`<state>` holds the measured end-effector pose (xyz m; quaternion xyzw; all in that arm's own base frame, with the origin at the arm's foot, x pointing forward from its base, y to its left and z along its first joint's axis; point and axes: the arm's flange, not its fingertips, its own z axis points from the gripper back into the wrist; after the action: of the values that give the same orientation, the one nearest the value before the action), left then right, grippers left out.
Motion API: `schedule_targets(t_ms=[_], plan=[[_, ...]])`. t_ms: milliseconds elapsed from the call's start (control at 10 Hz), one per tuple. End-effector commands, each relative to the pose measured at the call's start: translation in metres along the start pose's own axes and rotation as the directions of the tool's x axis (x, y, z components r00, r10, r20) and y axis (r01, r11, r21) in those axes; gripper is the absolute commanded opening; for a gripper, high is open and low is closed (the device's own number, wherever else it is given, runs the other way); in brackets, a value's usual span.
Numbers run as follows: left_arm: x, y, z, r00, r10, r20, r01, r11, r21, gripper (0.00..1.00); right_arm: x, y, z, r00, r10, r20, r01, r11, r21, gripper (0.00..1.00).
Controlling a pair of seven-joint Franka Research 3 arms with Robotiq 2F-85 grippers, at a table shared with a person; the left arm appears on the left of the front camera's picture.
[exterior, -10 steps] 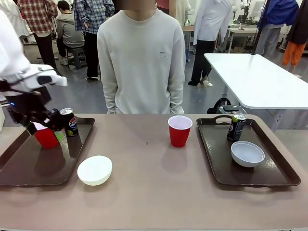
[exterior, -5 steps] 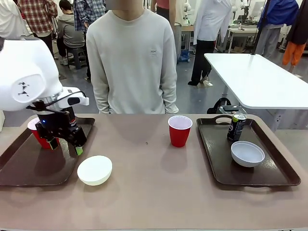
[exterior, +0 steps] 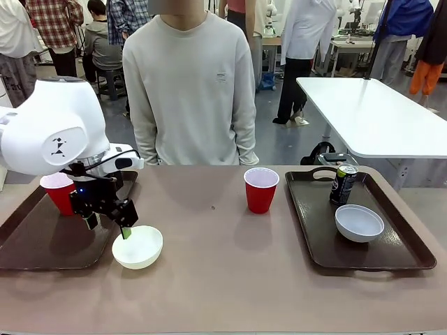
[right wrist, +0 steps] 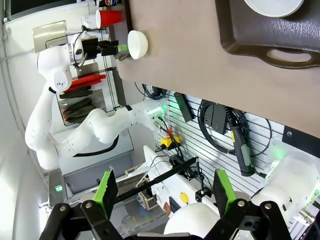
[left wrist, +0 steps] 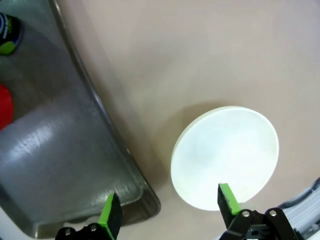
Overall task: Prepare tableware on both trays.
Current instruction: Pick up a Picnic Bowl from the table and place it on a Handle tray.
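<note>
Fingers [left wrist: 111,214] of the left gripper [exterior: 109,227] are standing wide apart and empty. One green pad is hanging over the rim of the cream-white bowl [exterior: 137,246] and the other over the corner of the left tray [exterior: 35,248]. A second ago this gripper was around the red cup [exterior: 58,192] on that tray. It has since let go and is swinging across to the bowl, which is sitting on the table [exterior: 230,279] just beside the tray.

The right gripper [right wrist: 165,187] is also holding its fingers apart with nothing between them, well away from the tableware.

The right tray [exterior: 314,237] is carrying the grey-white bowl [exterior: 359,222] and a dark can [exterior: 343,183]. The second red cup [exterior: 260,190] is waiting on the bare table, left of that tray. The left tray's can [left wrist: 7,32] is standing near its cup.

So the left tray's cup looks placed and the bowl is likely next. After that, only the second cup would be missing from the right tray.
</note>
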<state>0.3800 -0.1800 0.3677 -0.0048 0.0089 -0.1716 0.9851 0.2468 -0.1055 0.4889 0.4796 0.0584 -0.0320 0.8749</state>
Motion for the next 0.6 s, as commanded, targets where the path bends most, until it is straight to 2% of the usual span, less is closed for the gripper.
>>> schedule_targets(t_ms=[0, 200, 300, 400, 500], plan=[[0.0077, -0.0072, -0.0071, 1.0, 0.022, -0.002, -0.022, 1.0, 0.015, 1.0, 0.0028, 0.0025, -0.0008, 1.0, -0.013, 0.012, 0.013, 1.0, 0.019, 1.0], [0.009, -0.0073, -0.0136, 1.0, -0.019, 0.025, 0.019, 1.0, -0.021, 1.0, 0.0028, 0.0025, -0.0008, 1.0, -0.013, 0.012, 0.013, 1.0, 0.019, 1.0], [0.0088, -0.0084, -0.0162, 0.999, -0.035, 0.037, 0.036, 0.999, -0.037, 0.93, 0.0028, 0.0025, -0.0008, 1.0, -0.013, 0.012, 0.013, 1.0, 0.019, 1.0], [0.0097, -0.008, -0.0164, 0.998, -0.043, 0.037, 0.045, 0.998, -0.049, 0.55, 0.0028, 0.0025, -0.0008, 1.0, -0.013, 0.012, 0.013, 1.0, 0.019, 1.0], [0.0092, -0.0074, -0.0169, 0.999, -0.043, 0.034, 0.044, 0.998, -0.051, 0.45, 0.0028, 0.0025, -0.0008, 1.0, -0.013, 0.012, 0.013, 1.0, 0.019, 1.0]])
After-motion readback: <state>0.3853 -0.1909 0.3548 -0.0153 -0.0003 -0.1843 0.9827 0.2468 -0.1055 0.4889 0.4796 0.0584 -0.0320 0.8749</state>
